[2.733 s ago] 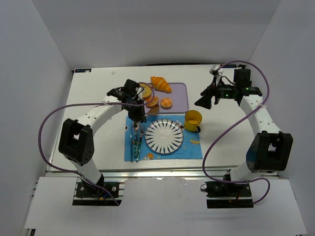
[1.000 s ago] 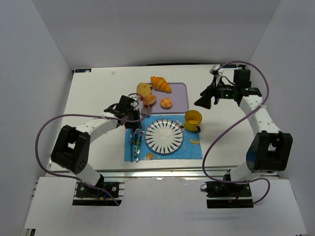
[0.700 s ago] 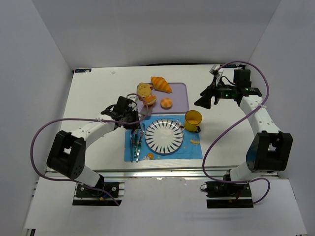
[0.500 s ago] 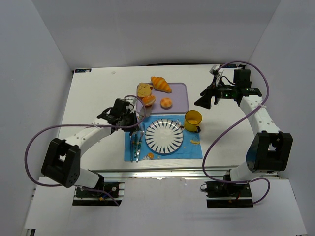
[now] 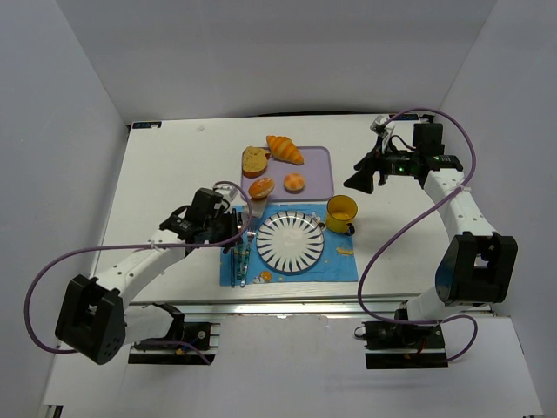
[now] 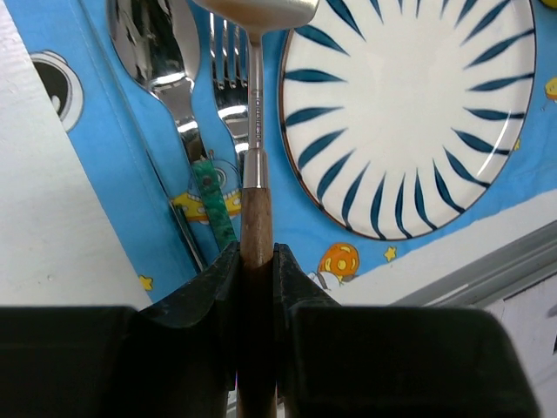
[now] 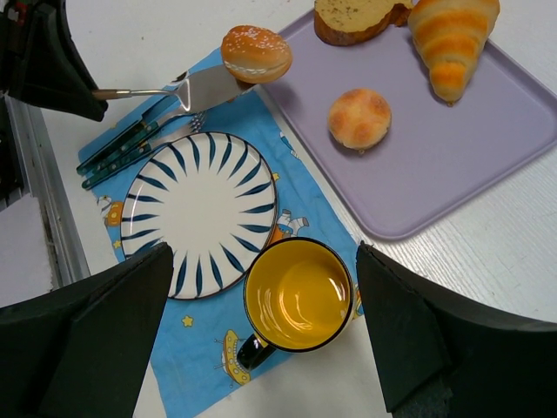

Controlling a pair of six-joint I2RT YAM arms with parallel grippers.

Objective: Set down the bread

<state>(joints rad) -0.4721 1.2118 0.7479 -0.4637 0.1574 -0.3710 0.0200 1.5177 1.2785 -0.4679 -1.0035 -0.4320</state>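
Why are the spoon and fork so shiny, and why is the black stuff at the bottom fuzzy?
Left wrist view: light glints white off the spoon and fork; the left gripper, shut on the spatula, is very near the lens, so its black fingers blur. Right wrist view: similar glare inside the yellow mug.

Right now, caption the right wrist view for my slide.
The left gripper holds a spatula bearing the bread beside the purple tray, with striped plate and yellow mug nearby.
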